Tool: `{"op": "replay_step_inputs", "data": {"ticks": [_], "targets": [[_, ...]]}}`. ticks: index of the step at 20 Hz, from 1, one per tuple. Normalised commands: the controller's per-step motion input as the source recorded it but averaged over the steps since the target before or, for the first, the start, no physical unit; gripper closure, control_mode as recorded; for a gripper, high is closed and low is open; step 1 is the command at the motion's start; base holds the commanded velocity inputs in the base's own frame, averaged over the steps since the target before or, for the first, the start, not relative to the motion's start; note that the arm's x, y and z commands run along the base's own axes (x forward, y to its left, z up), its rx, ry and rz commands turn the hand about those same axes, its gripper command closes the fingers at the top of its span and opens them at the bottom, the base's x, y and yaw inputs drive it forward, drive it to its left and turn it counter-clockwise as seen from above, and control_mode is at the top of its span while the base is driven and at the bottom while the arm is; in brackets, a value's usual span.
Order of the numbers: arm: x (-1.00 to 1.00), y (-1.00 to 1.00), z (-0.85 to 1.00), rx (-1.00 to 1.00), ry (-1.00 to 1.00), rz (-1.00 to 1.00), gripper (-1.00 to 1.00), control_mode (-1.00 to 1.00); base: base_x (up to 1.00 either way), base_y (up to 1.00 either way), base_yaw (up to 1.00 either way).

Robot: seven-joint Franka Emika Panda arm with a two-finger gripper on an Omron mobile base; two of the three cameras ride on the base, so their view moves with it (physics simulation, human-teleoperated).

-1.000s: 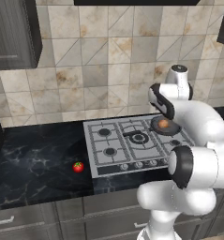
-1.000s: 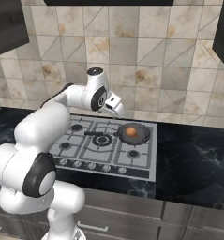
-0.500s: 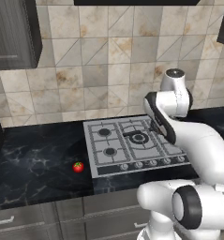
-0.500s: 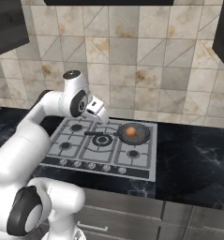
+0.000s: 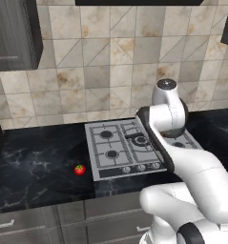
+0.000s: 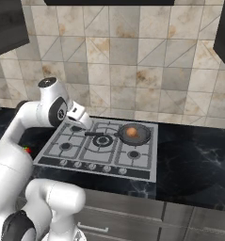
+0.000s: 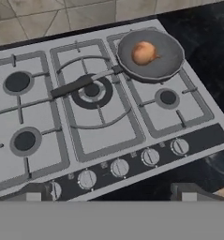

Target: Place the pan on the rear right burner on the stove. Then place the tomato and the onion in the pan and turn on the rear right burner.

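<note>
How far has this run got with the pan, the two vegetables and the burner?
Done: the pan sits on the rear right burner of the stove, with the onion inside it. In hand: nothing; the gripper is open above the stove's left side. Left: the tomato lies on the counter left of the stove, and the burner needs turning on.

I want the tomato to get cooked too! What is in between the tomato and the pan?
In the left base view, bare black counter surrounds the tomato; then come the stove grates and burners. The pan holds the onion.
</note>
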Motion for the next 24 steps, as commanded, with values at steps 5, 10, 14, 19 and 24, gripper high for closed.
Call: {"op": "replay_step_inputs", "data": {"ticks": [5,10,14,19,24], "targets": [[-0.30,0.44,0.00,-0.03,0.06,0.24,-1.00,-1.00,0.00,0.00,0.00],[-0.29,0.36,0.00,0.00,0.07,0.31,-1.00,-1.00,0.00,0.00,0.00],[-0.28,0.38,-0.01,0.00,0.04,0.35,-1.00,-1.00,0.00,0.00,0.00],[-0.23,0.45,-0.04,0.00,0.04,0.34,-1.00,-1.00,0.00,0.00,0.00],[-0.17,0.49,-0.06,0.00,0.06,0.30,-1.00,-1.00,0.00,0.00,0.00]]}}
